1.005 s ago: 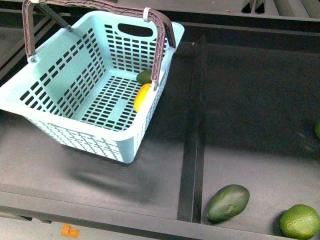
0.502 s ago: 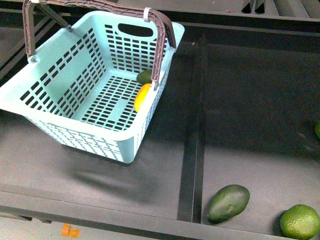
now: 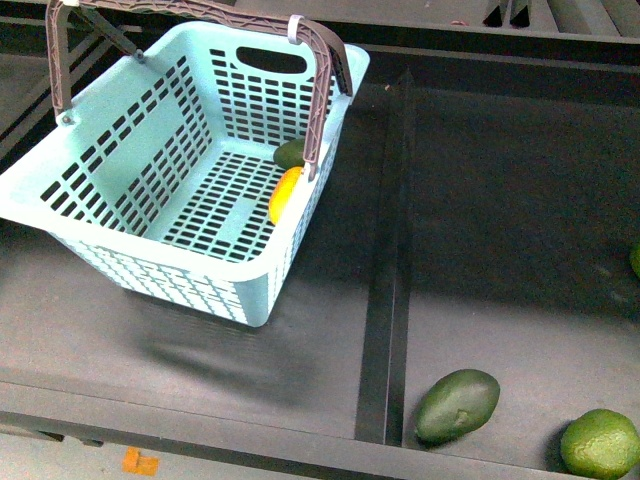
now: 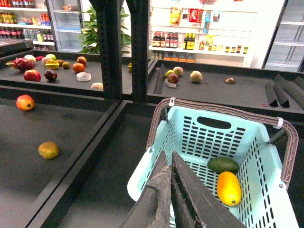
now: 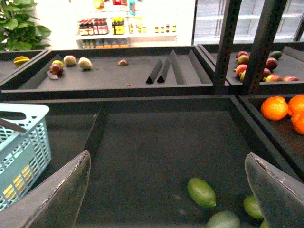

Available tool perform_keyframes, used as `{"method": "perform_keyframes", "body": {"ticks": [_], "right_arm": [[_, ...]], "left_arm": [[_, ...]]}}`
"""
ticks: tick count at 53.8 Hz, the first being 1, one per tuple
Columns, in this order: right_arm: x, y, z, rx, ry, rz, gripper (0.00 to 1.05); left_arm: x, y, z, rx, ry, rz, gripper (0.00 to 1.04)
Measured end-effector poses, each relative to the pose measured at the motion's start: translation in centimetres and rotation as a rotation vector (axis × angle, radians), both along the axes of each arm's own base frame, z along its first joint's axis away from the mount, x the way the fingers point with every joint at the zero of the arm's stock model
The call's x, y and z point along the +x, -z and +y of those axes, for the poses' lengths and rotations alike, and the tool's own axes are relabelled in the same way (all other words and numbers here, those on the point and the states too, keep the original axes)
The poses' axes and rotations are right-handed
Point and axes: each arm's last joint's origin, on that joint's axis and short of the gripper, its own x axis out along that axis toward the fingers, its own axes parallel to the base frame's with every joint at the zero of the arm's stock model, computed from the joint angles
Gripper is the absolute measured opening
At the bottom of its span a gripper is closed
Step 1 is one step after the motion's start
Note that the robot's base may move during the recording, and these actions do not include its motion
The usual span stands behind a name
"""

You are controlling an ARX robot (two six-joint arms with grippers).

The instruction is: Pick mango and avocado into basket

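Note:
The pale turquoise basket (image 3: 170,262) stands on the left shelf with its brown handle (image 3: 322,95) upright. Inside, by the right wall, lies the yellow-orange mango (image 3: 284,195), and the dark green avocado (image 3: 290,153) sits just behind it. The left wrist view shows the same basket (image 4: 266,190) holding the mango (image 4: 228,188) and the avocado (image 4: 223,164). My left gripper (image 4: 168,156) is shut and empty, over the basket's near rim. My right gripper (image 5: 167,159) is open and empty above the dark right shelf. Neither arm appears in the front view.
Another dark green egg-shaped fruit (image 3: 456,404) lies at the right shelf's front beside a bright green round fruit (image 3: 598,443). A raised divider (image 3: 385,300) separates the two shelves. Green fruits (image 5: 201,192) lie below the right gripper, with oranges (image 5: 274,108) further right.

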Motion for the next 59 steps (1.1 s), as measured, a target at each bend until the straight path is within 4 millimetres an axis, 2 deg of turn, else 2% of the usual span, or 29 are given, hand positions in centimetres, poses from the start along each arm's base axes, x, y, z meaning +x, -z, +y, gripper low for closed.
{"method": "perform_keyframes", "body": {"ticks": [13, 21, 54, 59], "right_arm": [[0.0, 0.0, 0.0, 0.000, 0.000, 0.000, 0.96], [0.0, 0.0, 0.0, 0.000, 0.000, 0.000, 0.96], [0.0, 0.0, 0.0, 0.000, 0.000, 0.000, 0.96], [0.0, 0.0, 0.0, 0.000, 0.000, 0.000, 0.96]], "left_arm": [[-0.5, 0.0, 0.0, 0.000, 0.000, 0.001, 0.02], [-1.5, 0.4, 0.0, 0.000, 0.000, 0.010, 0.02], [-1.6, 0.3, 0.0, 0.000, 0.000, 0.006, 0.02], [-1.6, 0.3, 0.0, 0.000, 0.000, 0.006, 0.19]]}}
